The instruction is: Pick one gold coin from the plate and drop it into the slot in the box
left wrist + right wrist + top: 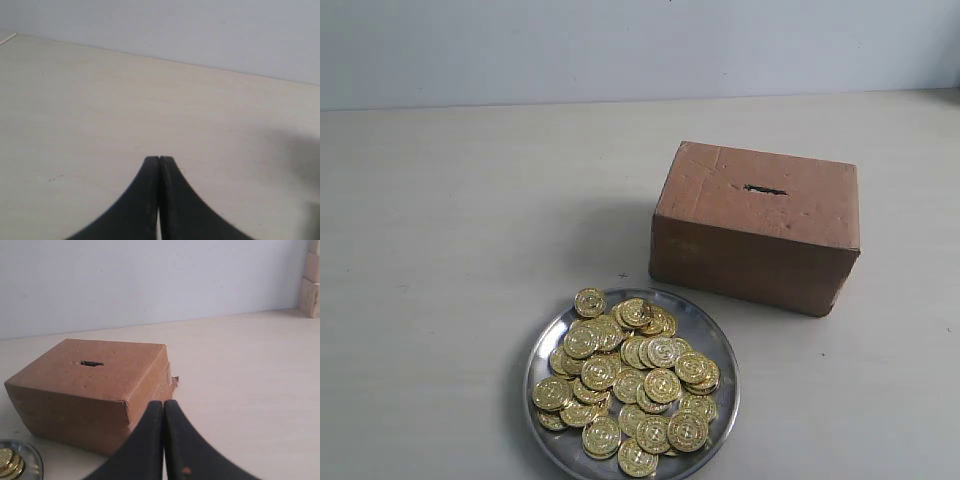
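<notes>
A round silver plate (546, 345) heaped with several gold coins (630, 375) sits at the front of the table. Behind it to the right stands the brown cardboard box (756, 226), its dark slot (764, 189) in the top face. Neither arm shows in the exterior view. My left gripper (159, 159) is shut, empty, over bare table. My right gripper (163, 402) is shut too, with nothing in it, near a corner of the box (90, 390); the slot (91, 363) and the plate's rim (36, 456) with a few coins (9, 461) show there.
The pale tabletop (450, 220) runs back to a light wall (620, 45). Stacked pale blocks (311, 280) stand at the table's far edge in the right wrist view.
</notes>
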